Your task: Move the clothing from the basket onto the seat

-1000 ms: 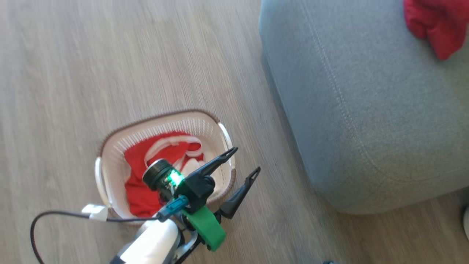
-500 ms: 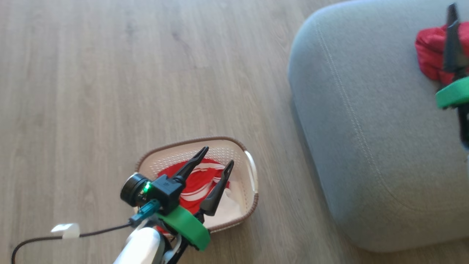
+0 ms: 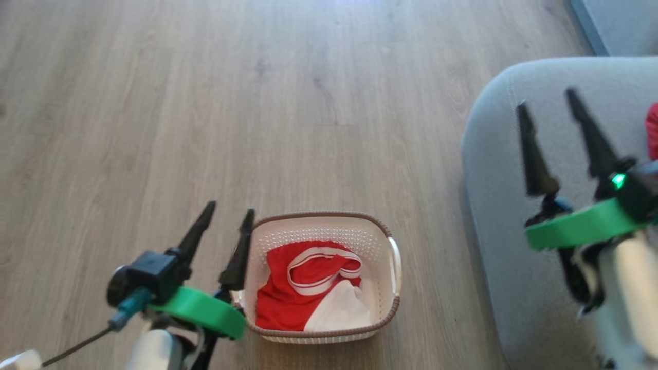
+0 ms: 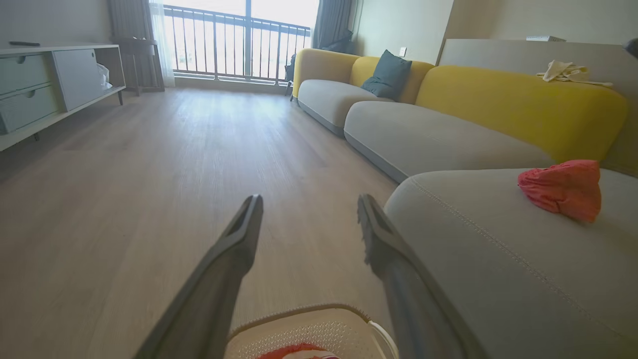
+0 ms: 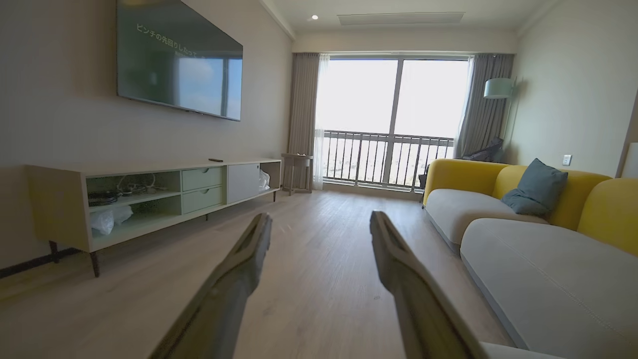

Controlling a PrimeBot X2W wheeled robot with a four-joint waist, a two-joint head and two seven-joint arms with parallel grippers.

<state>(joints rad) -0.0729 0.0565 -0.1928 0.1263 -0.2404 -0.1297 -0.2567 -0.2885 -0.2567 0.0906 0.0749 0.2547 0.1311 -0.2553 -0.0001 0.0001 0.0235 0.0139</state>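
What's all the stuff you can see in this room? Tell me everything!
basket: one, white with a brown rim, on the floor
clothing: one heap, red with white trim and a white part, in the basket
red garment: one, red, on the seat
seat: one, grey, right of the basket
floor: one, pale wood
sofa: one, grey with a yellow back, beyond the seat
pillow: one, blue-grey, on the sofa
TV: one, dark, on the wall
cabinet: one, cream with green drawers, under the TV
lamp: one, pale shade, by the curtain
left claw: one, black, open, beside the basket's left edge
right claw: one, black, open, above the seat
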